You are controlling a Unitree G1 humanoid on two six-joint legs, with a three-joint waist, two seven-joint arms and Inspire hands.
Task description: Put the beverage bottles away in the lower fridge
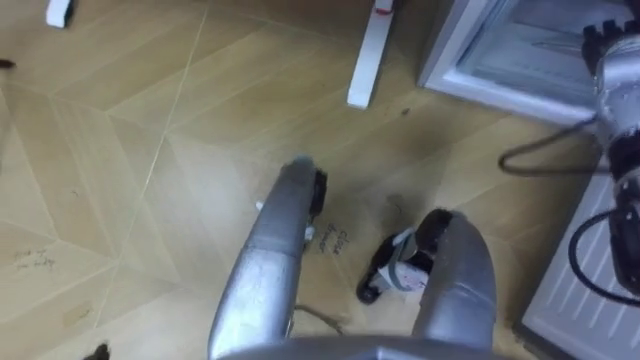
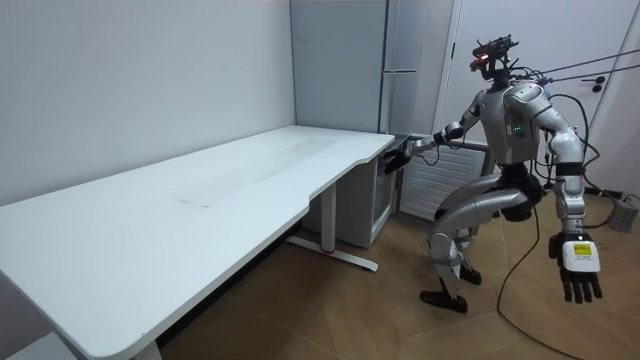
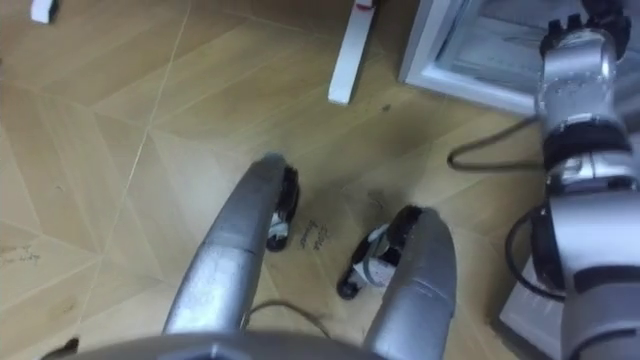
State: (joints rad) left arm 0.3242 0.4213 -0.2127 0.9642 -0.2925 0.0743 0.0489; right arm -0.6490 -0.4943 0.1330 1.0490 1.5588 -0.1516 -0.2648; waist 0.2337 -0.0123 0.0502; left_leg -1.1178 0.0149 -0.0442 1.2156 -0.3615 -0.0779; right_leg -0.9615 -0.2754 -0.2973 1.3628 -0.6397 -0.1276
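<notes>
I stand with bent knees in front of the fridge (image 2: 402, 70), at the end of the white table. My right arm reaches forward, and my right hand (image 2: 401, 155) is at the edge of the open lower fridge (image 1: 505, 55); the hand (image 3: 583, 30) is dark against the pale inside. Its white ribbed door (image 1: 590, 290) stands open at my right. My left hand (image 2: 578, 270) hangs low beside me, away from the fridge, with straight fingers and nothing in it. I see no drink in either hand or on the floor.
The long white table (image 2: 200, 200) stretches to the room view's left, and its white foot (image 1: 368, 60) lies on the wooden floor ahead of me. A small grey box (image 2: 626, 212) stands by the wall at the far right.
</notes>
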